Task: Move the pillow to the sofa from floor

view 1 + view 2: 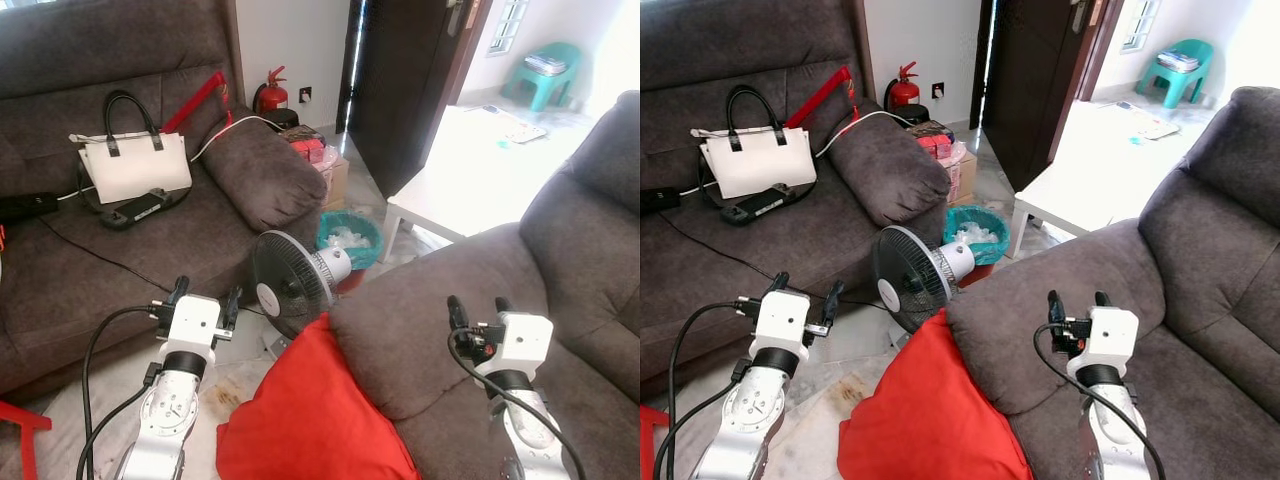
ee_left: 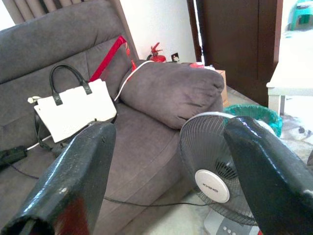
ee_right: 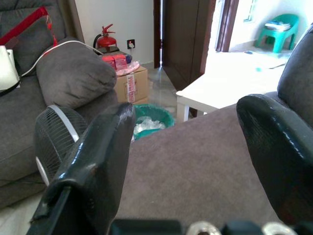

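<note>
A red pillow (image 1: 305, 410) lies on the floor, leaning against the armrest of the grey sofa (image 1: 440, 340) on my right. My left gripper (image 1: 205, 299) hovers open above the floor, just left of the pillow and in front of the fan. Over the right sofa's armrest, my right gripper (image 1: 478, 306) is open with nothing between its fingers. The left wrist view looks between its fingers (image 2: 73, 176) at the fan and the other sofa.
A small black fan (image 1: 292, 282) stands on the floor beside the pillow. The left sofa (image 1: 120, 250) holds a white handbag (image 1: 133, 165) and cables. A green bin (image 1: 350, 238), boxes, a fire extinguisher (image 1: 272, 92) and a white table (image 1: 470, 195) lie beyond.
</note>
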Controlling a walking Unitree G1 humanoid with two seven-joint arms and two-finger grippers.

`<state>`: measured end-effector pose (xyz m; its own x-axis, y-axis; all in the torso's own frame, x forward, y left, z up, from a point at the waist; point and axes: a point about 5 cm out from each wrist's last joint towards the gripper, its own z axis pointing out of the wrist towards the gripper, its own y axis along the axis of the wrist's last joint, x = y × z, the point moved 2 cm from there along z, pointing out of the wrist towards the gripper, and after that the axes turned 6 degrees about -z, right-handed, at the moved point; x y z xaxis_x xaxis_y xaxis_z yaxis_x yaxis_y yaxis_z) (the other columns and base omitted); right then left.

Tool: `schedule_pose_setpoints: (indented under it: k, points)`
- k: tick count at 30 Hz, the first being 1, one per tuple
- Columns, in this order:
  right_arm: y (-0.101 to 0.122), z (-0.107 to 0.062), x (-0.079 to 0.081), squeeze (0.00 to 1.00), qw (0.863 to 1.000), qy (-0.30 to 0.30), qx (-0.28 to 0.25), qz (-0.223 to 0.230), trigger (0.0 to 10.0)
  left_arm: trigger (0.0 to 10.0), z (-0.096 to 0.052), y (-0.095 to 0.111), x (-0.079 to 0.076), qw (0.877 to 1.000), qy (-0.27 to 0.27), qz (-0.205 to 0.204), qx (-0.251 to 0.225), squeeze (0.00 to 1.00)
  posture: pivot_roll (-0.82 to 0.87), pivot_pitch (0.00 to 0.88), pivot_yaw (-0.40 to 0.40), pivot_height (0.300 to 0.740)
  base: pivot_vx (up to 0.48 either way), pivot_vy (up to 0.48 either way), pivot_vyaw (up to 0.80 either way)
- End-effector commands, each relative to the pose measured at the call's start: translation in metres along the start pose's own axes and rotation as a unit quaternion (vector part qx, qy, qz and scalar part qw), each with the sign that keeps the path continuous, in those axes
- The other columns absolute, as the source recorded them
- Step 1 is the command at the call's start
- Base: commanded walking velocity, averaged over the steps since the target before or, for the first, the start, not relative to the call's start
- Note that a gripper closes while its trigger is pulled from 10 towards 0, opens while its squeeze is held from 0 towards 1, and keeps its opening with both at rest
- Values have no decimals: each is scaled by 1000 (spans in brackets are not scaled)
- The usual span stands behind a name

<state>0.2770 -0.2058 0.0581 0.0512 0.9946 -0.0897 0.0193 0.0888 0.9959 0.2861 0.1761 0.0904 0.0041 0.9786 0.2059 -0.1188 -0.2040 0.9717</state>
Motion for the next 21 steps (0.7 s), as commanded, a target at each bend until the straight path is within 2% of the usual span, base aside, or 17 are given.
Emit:
schedule_pose_setpoints:
  k: [1,6,9,21]
  points:
    - [0,-1,-1,0,1000,-5,4,-1,10000,10000,-4,-4,2,1000,2,1,6,0,112,0,-86,740,0,0,0]
    - [2,5,-1,0,1000,-7,8,-6,10000,10000,1,-1,3,1000,5,1,4,0,110,0,-85,740,0,0,0]
    - [-1,3,4,0,1000,0,13,-9,10000,10000,1,-1,1,1000,3,0,4,0,114,1,-81,711,0,0,0]
    - [-6,1,8,0,1000,7,22,-8,10000,10000,-2,-3,2,1000,3,-1,9,0,119,10,-80,636,0,0,0]
